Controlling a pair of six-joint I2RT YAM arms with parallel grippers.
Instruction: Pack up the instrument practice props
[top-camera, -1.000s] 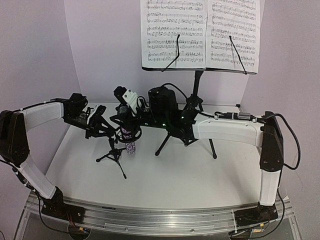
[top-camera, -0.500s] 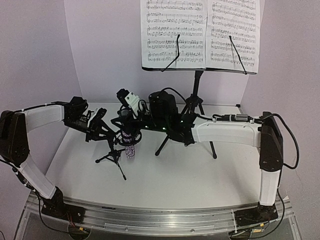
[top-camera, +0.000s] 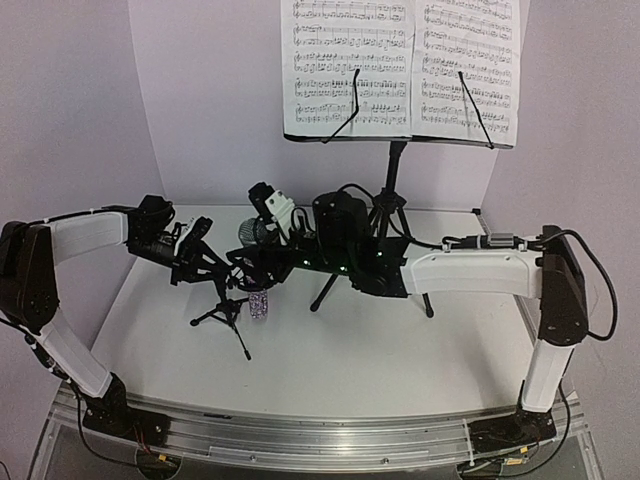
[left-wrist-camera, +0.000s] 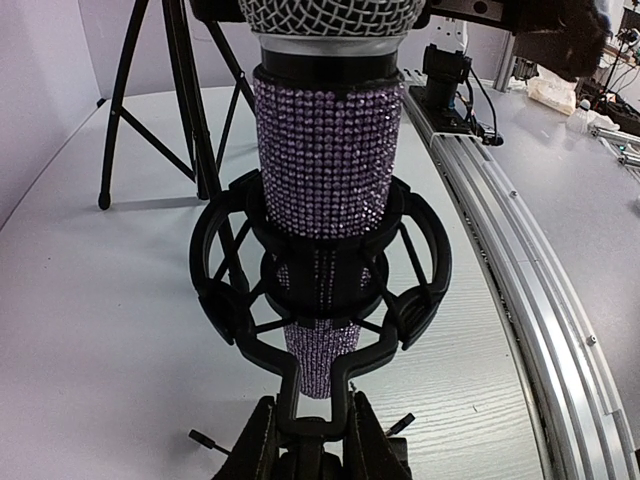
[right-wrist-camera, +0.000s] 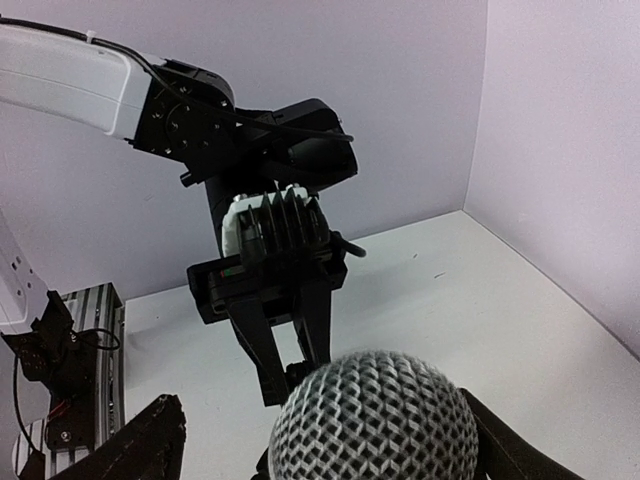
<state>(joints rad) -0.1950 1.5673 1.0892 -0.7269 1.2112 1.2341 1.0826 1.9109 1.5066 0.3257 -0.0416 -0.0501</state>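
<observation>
While the left fingers stay clamped on the stand, the right fingers have spread wide off the mic.

I work on a white table with a faint wood grain, boxed in by plain lilac walls at the back and on both sides. A ribbed aluminium rail runs along its near edge. In the left wrist view, a grey surface lies beyond that rail, and on it stands what looks like a small clear bottle, too blurred to be sure.
</observation>
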